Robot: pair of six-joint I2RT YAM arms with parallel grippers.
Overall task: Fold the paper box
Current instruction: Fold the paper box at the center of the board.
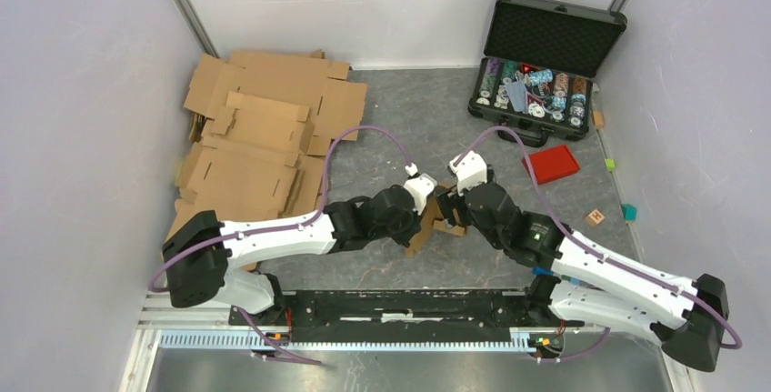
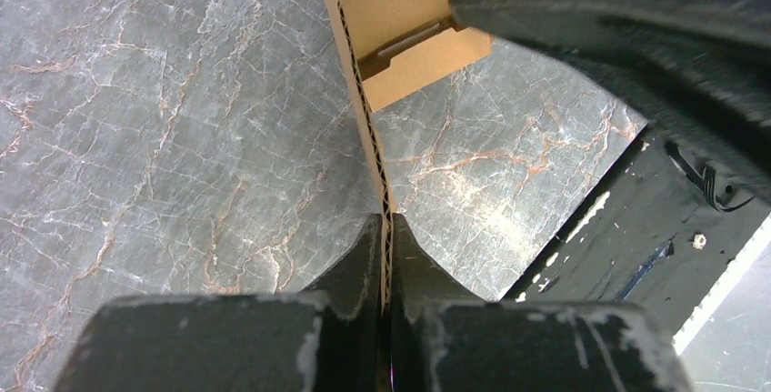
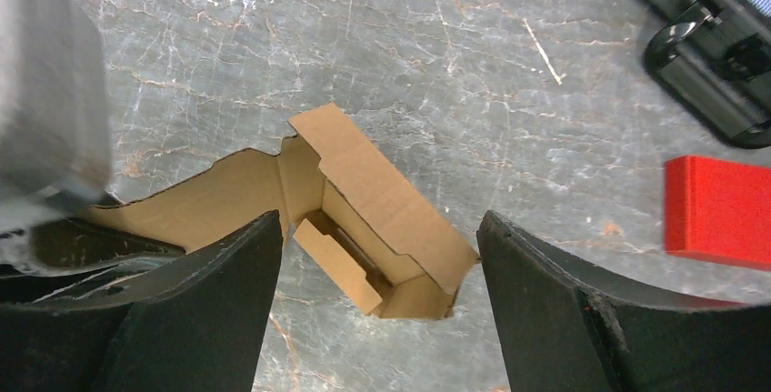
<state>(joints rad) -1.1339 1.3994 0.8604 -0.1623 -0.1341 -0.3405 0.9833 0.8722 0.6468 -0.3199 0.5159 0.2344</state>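
1. The paper box (image 1: 435, 225) sits half-formed at the middle of the table (image 1: 409, 119), between the two arms. Its flaps are spread and its inside is open to the right wrist camera.
2. The left gripper (image 2: 385, 228) is pinched tight on one wall's raw corrugated edge, which stands up out of its fingers.
3. The right gripper (image 3: 377, 224) hangs over the box with its jaws wide, a finger on either side. I can't tell whether they touch it.
4. Bare table stretches beyond the box, and the black rail (image 2: 627, 228) runs close on the near side.
5. The cardboard sheets (image 1: 264, 128) are piled far left and the black case (image 1: 541, 74) stands open far right. The red lid (image 1: 551, 164) lies nearer on the right, apart from the box.
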